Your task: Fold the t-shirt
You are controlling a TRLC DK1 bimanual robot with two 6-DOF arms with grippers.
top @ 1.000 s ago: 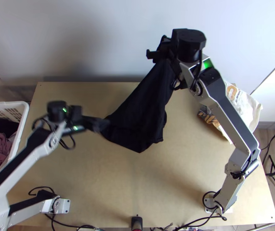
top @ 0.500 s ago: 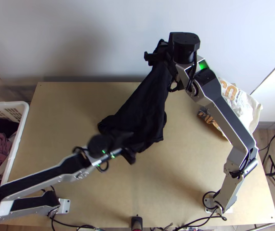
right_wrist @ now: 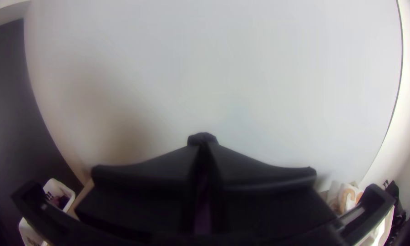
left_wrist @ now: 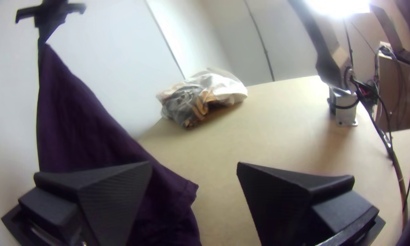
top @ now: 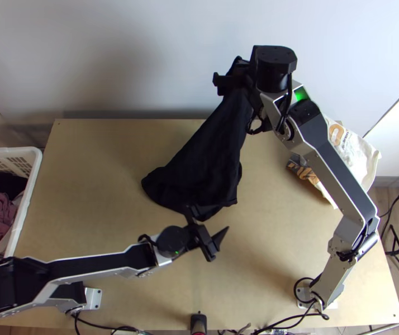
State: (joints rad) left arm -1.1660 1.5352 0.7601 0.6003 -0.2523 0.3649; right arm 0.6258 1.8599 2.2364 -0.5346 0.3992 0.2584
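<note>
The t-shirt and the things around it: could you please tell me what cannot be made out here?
- T-shirt's collar and sleeves: lost in dark folds, top view.
- The pinched cloth: mostly hidden between the right gripper's fingers, right wrist view.
- Basket's far side: cut off by the left edge, top view.
- Bag: partly behind the right arm, top view.

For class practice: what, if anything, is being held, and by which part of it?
The dark t-shirt, by its bunched upper end, in the right pincer; the left pincer, open, holds nothing.
</note>
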